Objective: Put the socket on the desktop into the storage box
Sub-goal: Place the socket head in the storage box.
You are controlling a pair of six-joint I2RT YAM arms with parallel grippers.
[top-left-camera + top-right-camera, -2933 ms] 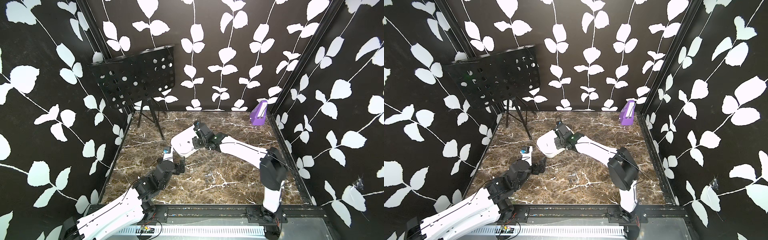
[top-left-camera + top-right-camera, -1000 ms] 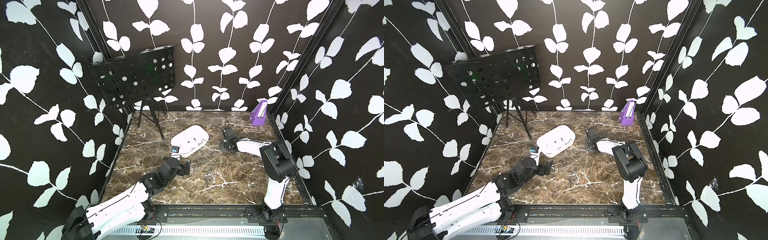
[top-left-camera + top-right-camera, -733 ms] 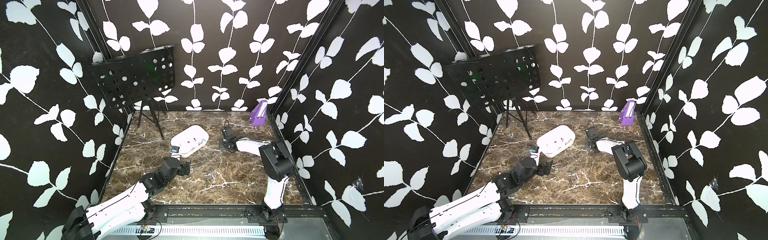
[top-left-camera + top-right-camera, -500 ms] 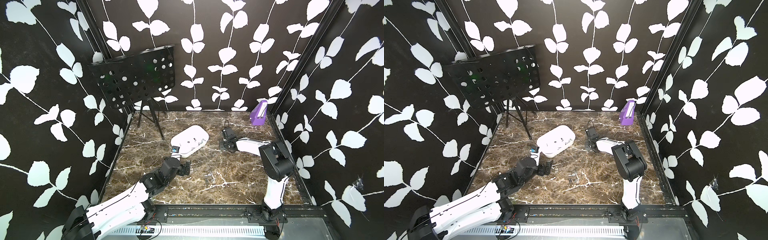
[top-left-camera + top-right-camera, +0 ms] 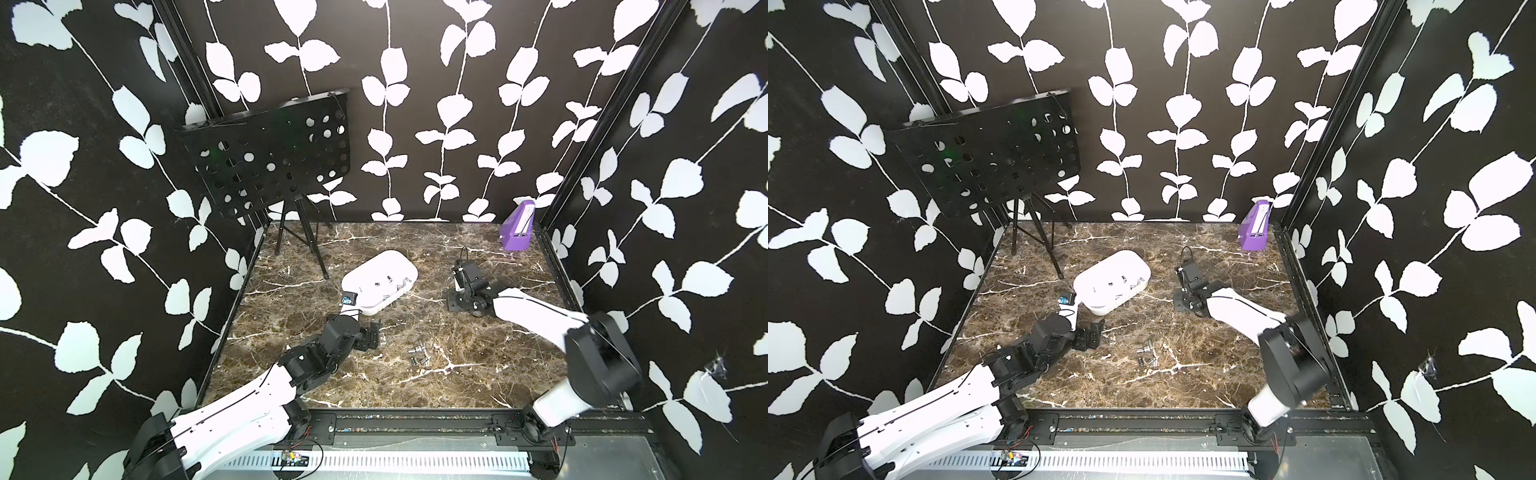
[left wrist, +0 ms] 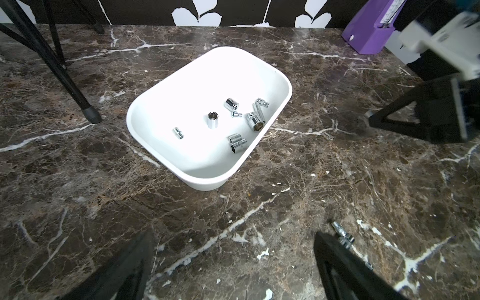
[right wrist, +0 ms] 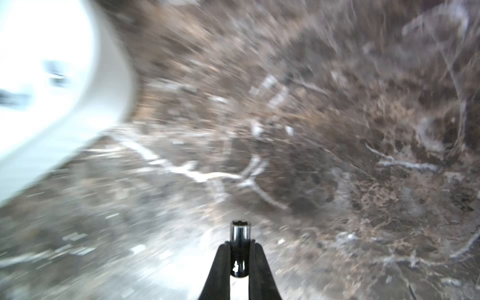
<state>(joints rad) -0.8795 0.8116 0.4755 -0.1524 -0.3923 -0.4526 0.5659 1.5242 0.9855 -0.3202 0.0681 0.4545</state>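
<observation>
One socket (image 7: 240,233) was clamped in the right hand (image 7: 240,245), held near the box (image 5: 365,306) but not yet over it, presumably to be dropped among the sockets inside (image 6: 235,122). The left hand (image 5: 371,336) was held open and empty above the bench (image 5: 478,365).

In the right wrist view the tabletop (image 7: 285,124) and the storage box (image 7: 111,85) are blurred, and the box is cut off at the edge. In both top views the loose sockets (image 5: 417,356) are too small to count.
</observation>
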